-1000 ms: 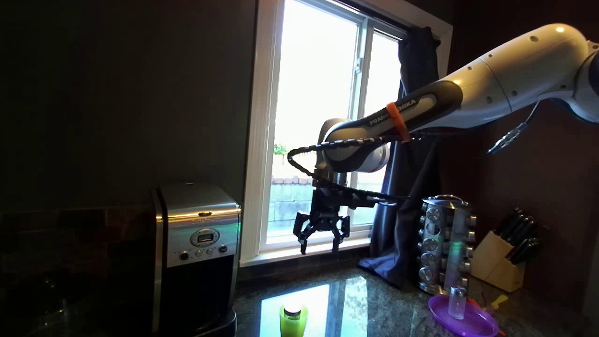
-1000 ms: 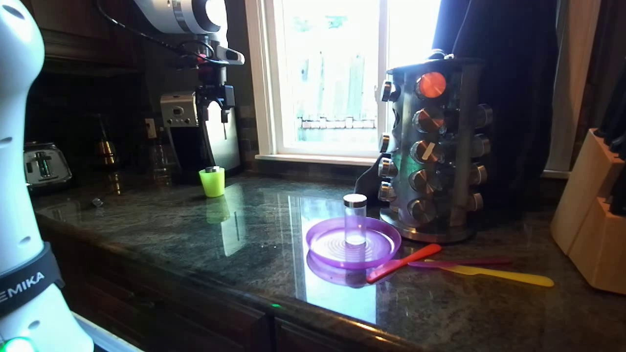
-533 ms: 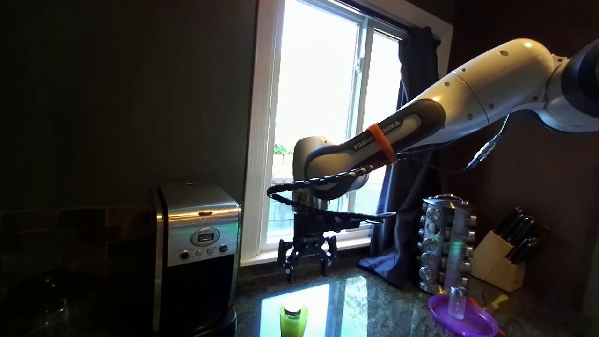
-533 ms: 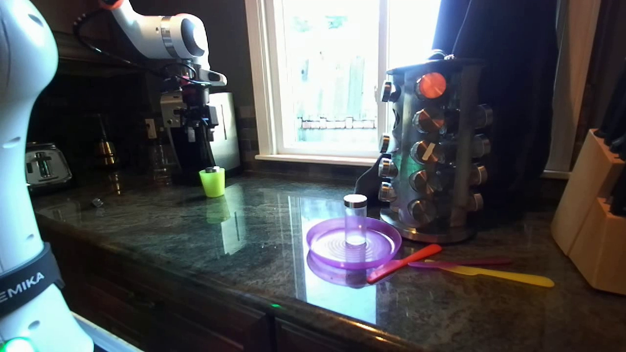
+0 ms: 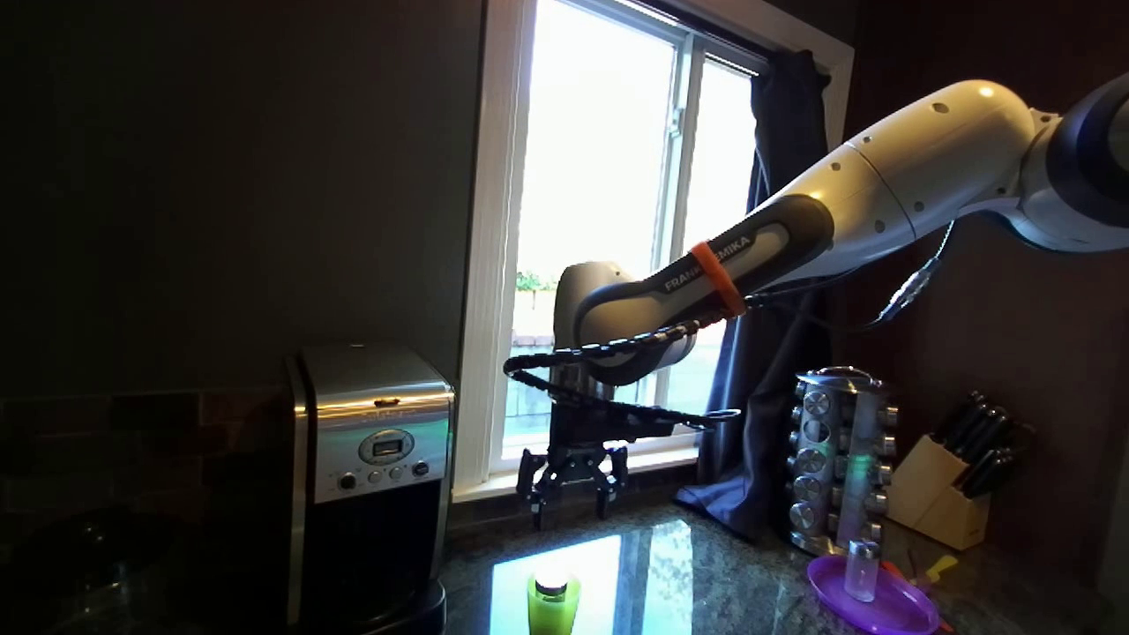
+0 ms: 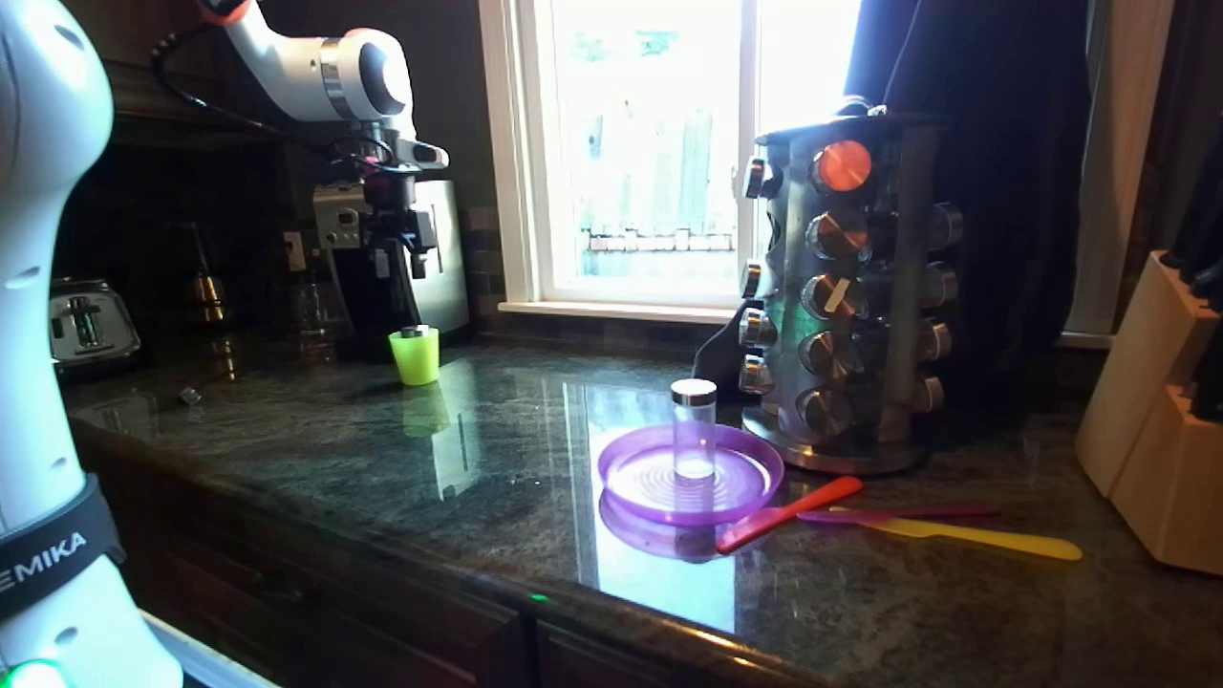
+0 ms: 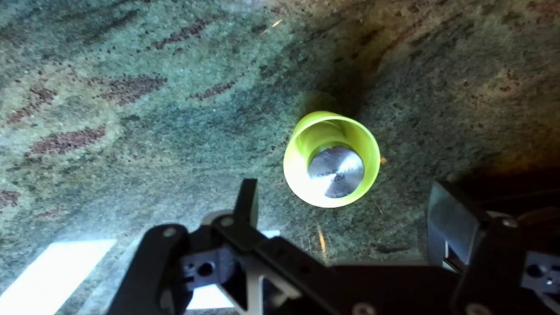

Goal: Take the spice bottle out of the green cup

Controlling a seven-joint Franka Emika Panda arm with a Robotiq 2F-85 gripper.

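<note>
The green cup [image 5: 552,619] stands upright on the counter; it also shows in an exterior view [image 6: 414,359] and in the wrist view [image 7: 370,148]. The spice bottle sits inside it. Its round silver lid [image 7: 337,170] shows in the wrist view, and its top shows at the cup's rim in both exterior views [image 5: 552,587] [image 6: 415,331]. The bottle's body is hidden by the cup. My gripper [image 5: 571,515] is open and empty, pointing down above the cup and apart from it. In the wrist view, the cup lies ahead of and between the fingers [image 7: 345,197].
A purple plate [image 6: 619,478] holds another silver-lidded bottle [image 6: 695,435]. A spice rack [image 6: 841,287], coloured knives [image 6: 975,535] and a knife block [image 6: 1147,449] stand or lie near it. A coffee maker [image 5: 379,476] is beside the cup. The window [image 5: 600,176] is behind.
My gripper has come down from higher up and moved closer over the green cup. In the last half second it has shifted only slightly. The fingers stay open. Cup and bottles have not moved.
</note>
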